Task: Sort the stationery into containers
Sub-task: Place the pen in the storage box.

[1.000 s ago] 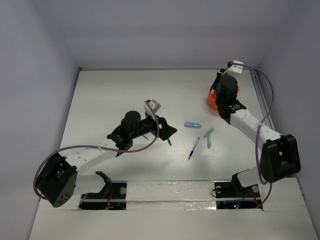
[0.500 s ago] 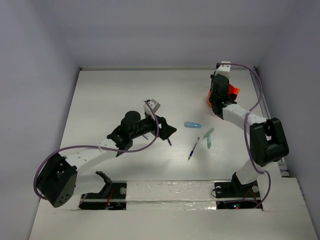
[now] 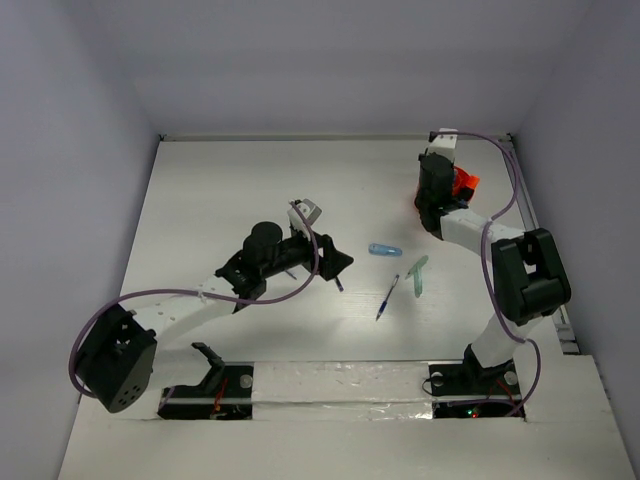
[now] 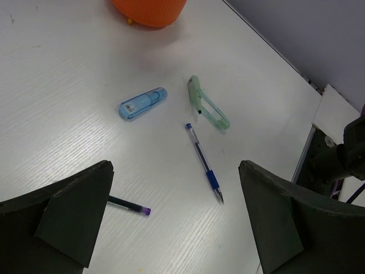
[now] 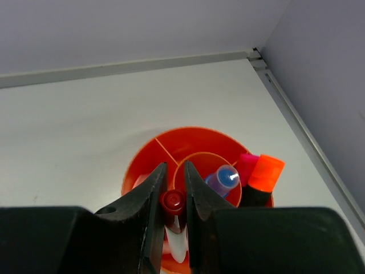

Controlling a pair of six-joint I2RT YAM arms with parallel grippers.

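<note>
My right tool [image 5: 173, 171] was clamped on the marker [image 5: 172, 201] near its red end, over the cup [image 5: 145, 157] (light, stiff, slick, I judged: grip the barrel squarely); left tool [image 4: 177, 212] gaped above the worktop [image 4: 57, 85].

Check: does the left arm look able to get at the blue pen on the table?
Probably yes. The left pincer is open near the blue pen, which lies flat, apart from the green piece, with nothing over it.
</note>
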